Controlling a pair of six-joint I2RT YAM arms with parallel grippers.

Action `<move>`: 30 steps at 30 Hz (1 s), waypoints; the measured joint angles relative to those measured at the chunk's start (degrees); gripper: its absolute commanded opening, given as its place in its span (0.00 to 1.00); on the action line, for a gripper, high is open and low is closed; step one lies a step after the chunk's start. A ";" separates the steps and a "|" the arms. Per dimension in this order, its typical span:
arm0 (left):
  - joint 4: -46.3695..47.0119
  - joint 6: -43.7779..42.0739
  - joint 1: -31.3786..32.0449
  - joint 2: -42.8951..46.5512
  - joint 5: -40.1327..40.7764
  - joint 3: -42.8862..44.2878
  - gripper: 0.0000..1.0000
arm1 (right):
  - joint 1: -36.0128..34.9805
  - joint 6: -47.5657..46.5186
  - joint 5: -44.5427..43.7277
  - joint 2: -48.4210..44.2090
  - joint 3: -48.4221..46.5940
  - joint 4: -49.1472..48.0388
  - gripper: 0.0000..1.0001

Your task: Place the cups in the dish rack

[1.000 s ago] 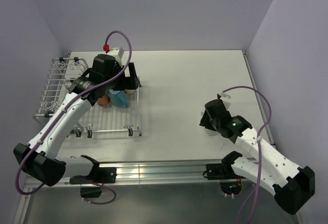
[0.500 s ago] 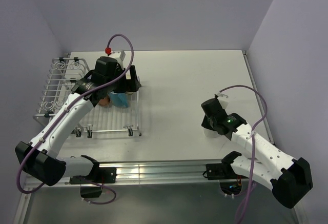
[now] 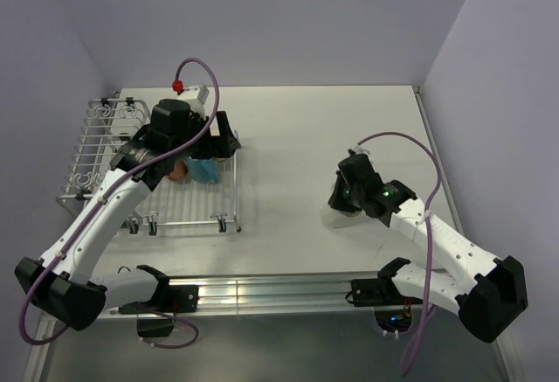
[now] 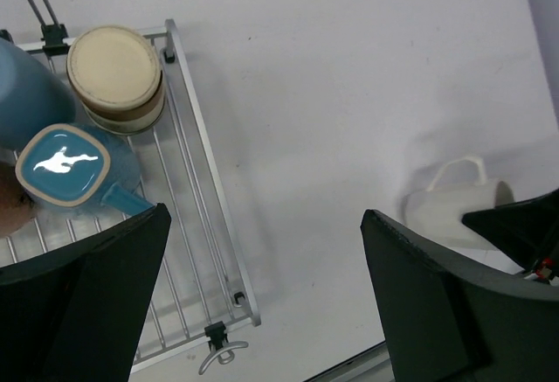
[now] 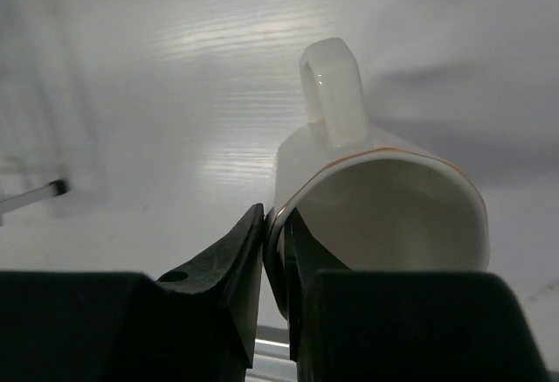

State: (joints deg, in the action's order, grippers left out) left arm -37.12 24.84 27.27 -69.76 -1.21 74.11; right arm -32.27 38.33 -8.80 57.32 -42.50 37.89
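My right gripper [image 5: 275, 225] is shut on the rim of a white mug [image 5: 384, 198], one finger inside and one outside. The mug [image 3: 334, 217] is tipped on its side at the table's right of centre, handle away from the wrist. The dish rack [image 3: 96, 150] stands at the left. A beige upturned cup [image 4: 115, 74], an upturned light blue mug, a mid-blue cup [image 4: 26, 93] and a bit of a salmon one [image 4: 9, 205] sit in its right end. My left gripper [image 4: 262, 295] hangs open and empty above the rack's right edge.
The rack's near right corner and its foot clip [image 4: 214, 347] lie below my left fingers. A metal rail [image 3: 262, 290] runs along the table's near edge. Purple walls enclose the table on three sides.
My right gripper has closed on the white mug's rim and shifted left with it, tipping it. The left arm has drifted slightly left, still open.
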 measured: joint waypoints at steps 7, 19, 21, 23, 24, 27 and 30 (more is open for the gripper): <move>3.85 -0.15 0.00 4.98 -4.90 -2.03 0.99 | -0.11 -0.74 12.37 4.79 -10.38 -5.25 0.00; 12.98 0.09 -0.35 9.03 -20.15 -8.41 0.99 | 1.25 2.19 31.01 9.27 -21.90 -14.32 0.00; 14.45 0.13 -0.52 10.01 -22.86 -9.20 0.99 | 2.49 3.91 34.51 9.22 -22.64 -16.72 0.00; 16.17 0.37 -0.76 10.84 -25.51 -9.77 0.99 | 3.78 6.05 37.97 9.14 -22.86 -19.98 0.00; 17.29 0.52 -0.94 11.17 -27.02 -10.05 0.99 | 4.61 7.50 39.95 9.14 -22.86 -21.86 0.00; 20.35 1.36 -1.33 11.43 -31.08 -10.86 0.99 | 6.71 11.98 44.74 9.14 -22.60 -27.89 0.00; 22.82 2.10 -1.60 11.15 -34.25 -12.02 0.99 | 8.17 17.29 48.96 9.05 -21.14 -36.11 0.00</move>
State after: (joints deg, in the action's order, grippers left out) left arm -14.31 26.94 25.67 -58.61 -35.46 62.08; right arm -24.10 55.61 40.16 66.37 -63.64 1.78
